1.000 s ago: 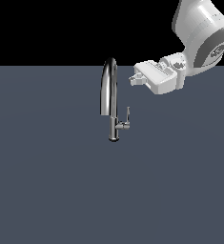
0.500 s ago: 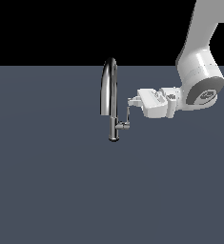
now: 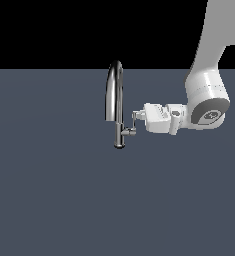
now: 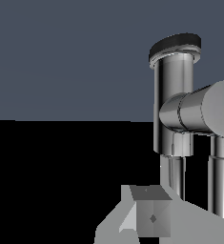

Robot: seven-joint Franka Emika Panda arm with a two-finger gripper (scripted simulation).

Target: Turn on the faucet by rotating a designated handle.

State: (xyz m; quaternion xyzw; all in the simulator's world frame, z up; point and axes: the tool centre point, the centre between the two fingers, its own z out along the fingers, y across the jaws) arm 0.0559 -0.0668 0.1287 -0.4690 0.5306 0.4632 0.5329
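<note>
The chrome faucet (image 3: pixel 118 102) stands upright on the dark grey surface, its arched spout curving toward the exterior view's left. The handle (image 3: pixel 133 126) is a short stub off the lower stem with a thin blade bent upward. My gripper (image 3: pixel 137 116) lies horizontal and reaches in from the exterior view's right, its tips at the blade's upper end, touching or nearly so. The finger gap is too small to read. In the wrist view the faucet stem (image 4: pixel 172 105) and handle stub (image 4: pixel 188 114) loom close, and one finger (image 4: pixel 151 217) shows at the frame edge.
The flat dark grey surface (image 3: pixel 54 200) spreads around the faucet. My white arm (image 3: pixel 206 100) comes down from above at the exterior view's right.
My gripper has come down and moved toward the exterior view's left, from above and beside the spout to the handle blade. The faucet has not visibly moved.
</note>
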